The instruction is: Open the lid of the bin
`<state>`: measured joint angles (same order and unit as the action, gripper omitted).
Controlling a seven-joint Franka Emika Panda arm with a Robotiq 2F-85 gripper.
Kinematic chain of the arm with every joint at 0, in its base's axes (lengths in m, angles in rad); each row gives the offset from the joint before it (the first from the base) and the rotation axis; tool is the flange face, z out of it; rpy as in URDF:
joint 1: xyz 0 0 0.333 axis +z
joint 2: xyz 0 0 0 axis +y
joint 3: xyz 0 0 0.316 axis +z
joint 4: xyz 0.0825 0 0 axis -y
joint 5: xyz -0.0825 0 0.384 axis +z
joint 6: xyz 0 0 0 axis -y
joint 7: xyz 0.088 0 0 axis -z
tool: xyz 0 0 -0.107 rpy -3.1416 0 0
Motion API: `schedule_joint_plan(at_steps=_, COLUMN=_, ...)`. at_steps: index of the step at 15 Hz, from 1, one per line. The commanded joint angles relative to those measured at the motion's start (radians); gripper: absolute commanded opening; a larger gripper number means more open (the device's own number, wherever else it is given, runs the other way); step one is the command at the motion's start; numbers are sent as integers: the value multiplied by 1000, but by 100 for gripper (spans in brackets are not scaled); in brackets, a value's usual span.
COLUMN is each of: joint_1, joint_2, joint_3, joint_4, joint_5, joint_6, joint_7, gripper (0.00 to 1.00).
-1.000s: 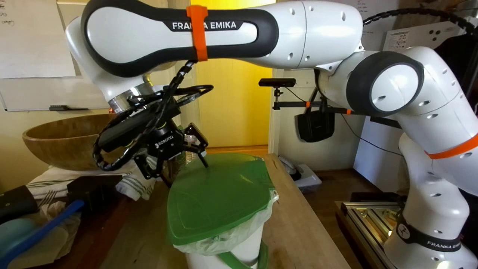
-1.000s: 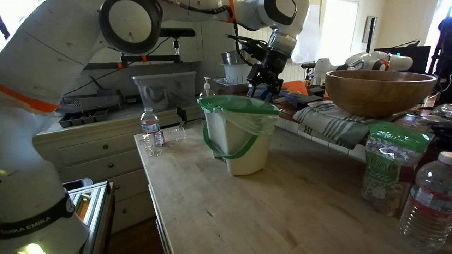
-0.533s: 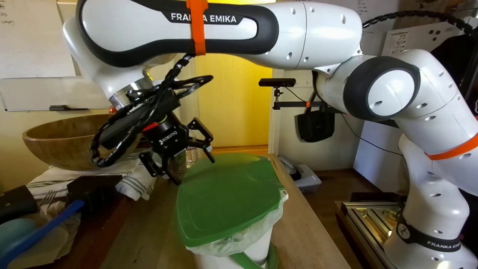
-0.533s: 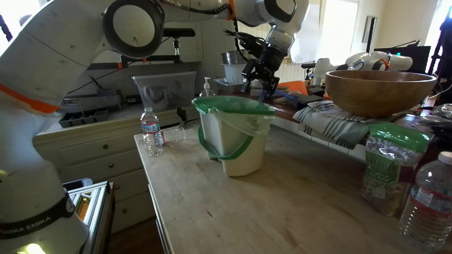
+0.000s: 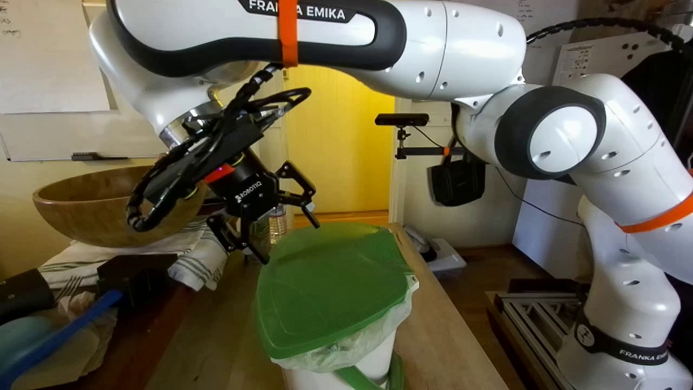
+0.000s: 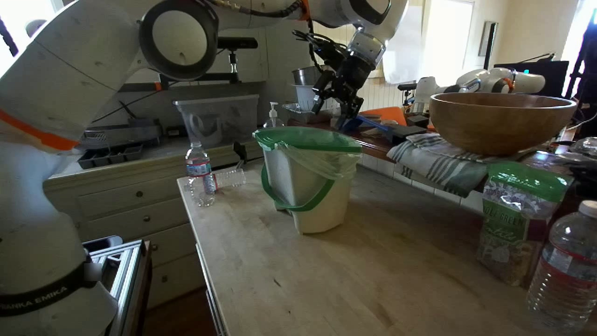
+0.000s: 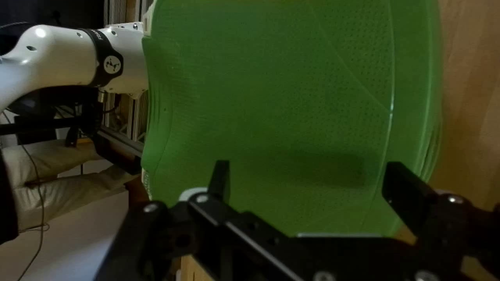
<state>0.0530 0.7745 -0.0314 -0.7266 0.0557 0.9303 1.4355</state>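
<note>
Flat green plastic lid [image 6: 308, 138] was seated on tapered white plastic bin [image 6: 310, 187], mid-frame; black two-fingered gripper [image 5: 291, 243] was held nr., jaws apart. Bin cd. be tipped if lid was shoved sideways.

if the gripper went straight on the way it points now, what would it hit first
Most likely the green lid: in the wrist view it lies ahead of the open gripper. One fingertip lines up near its rim and might slip past; the gap is unclear.

My pincer [image 5: 292, 245] was black, the lid [image 5: 335, 287] bright green, the bin [image 6: 305, 187] white, the bowl [image 6: 501, 126] brown, and the cloth [image 6: 436, 156] white with grey-green stripes.
</note>
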Motion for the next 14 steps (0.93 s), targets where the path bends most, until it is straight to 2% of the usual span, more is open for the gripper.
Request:
schedule_joint_plan(at_steps=1, joint_1=1, joint_2=47, joint_3=2, joint_4=68, joint_5=-11, joint_6=6, joint_7=-31, gripper=100)
schedule_joint_plan(at_steps=14, joint_1=0, joint_2=108, joint_3=0, joint_4=108, joint_5=-15, joint_6=28, joint_7=-80, gripper=100)
